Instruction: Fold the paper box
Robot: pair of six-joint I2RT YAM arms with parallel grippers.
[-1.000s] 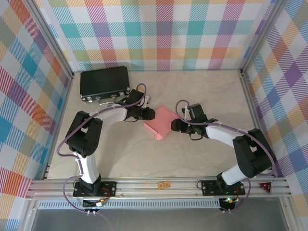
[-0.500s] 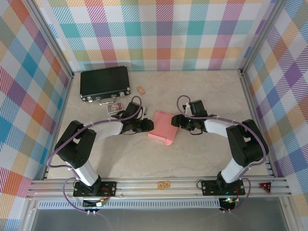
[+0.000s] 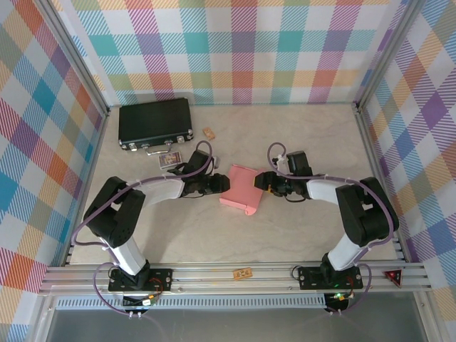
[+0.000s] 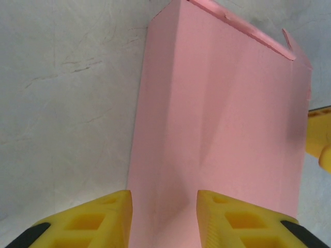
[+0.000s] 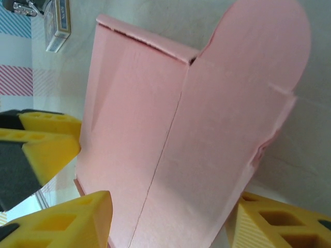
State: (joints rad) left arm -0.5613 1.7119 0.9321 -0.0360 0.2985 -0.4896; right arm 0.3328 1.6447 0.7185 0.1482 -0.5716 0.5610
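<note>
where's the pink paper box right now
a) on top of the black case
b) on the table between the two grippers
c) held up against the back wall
b: in the top view the paper box lies on the table, with the left gripper at its left side and the right gripper at its right side.

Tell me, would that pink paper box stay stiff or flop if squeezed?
Probably floppy: the paper box is thin card with visible creases. Likely light, so a push may slide it across the smooth table.
</note>
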